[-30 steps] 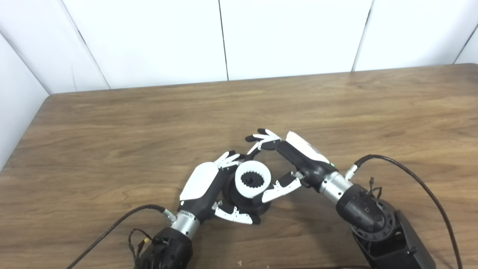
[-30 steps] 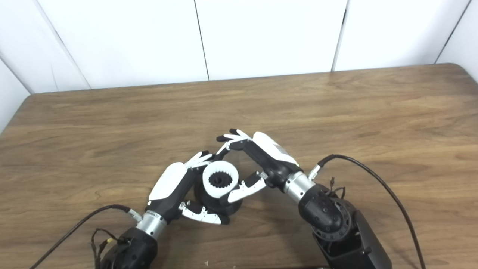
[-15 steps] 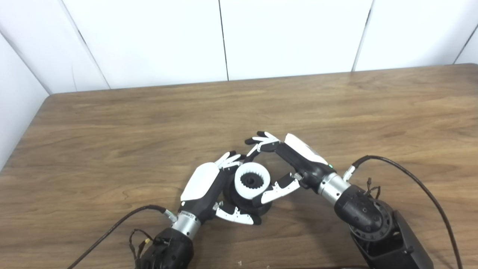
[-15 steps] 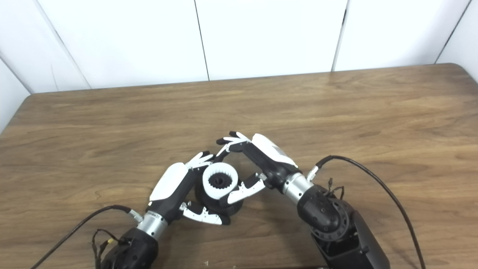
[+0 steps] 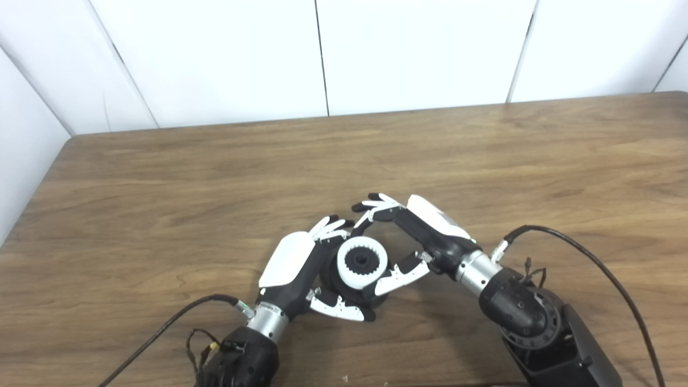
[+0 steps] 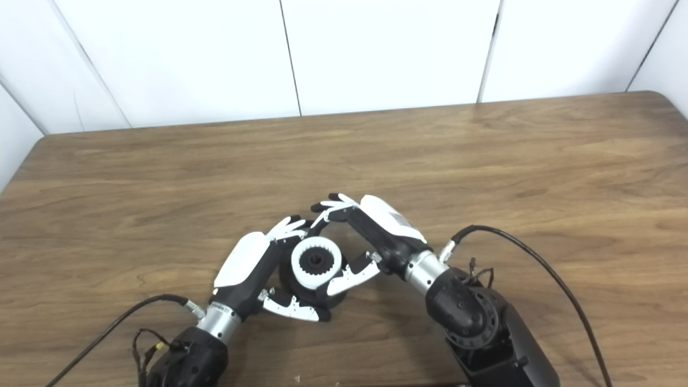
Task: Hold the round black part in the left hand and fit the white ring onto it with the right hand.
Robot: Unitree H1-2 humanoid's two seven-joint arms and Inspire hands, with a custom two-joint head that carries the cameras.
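Left hand point(image 5: 301, 269) grips black part point(image 5: 344, 285) w/ white ring point(image 5: 362, 263) on top; right hand point(image 5: 419, 242) fingers seemingly pinch ring.

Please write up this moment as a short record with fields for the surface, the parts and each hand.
surface: wooden table, white wall panels behind
black part: round black part, held on the table near its front edge
white ring: white ring, toothed inside, sitting on top of the black part
left hand: left hand, wrapped around the black part
right hand: right hand, thumb and fingers around the ring
other items: none visible
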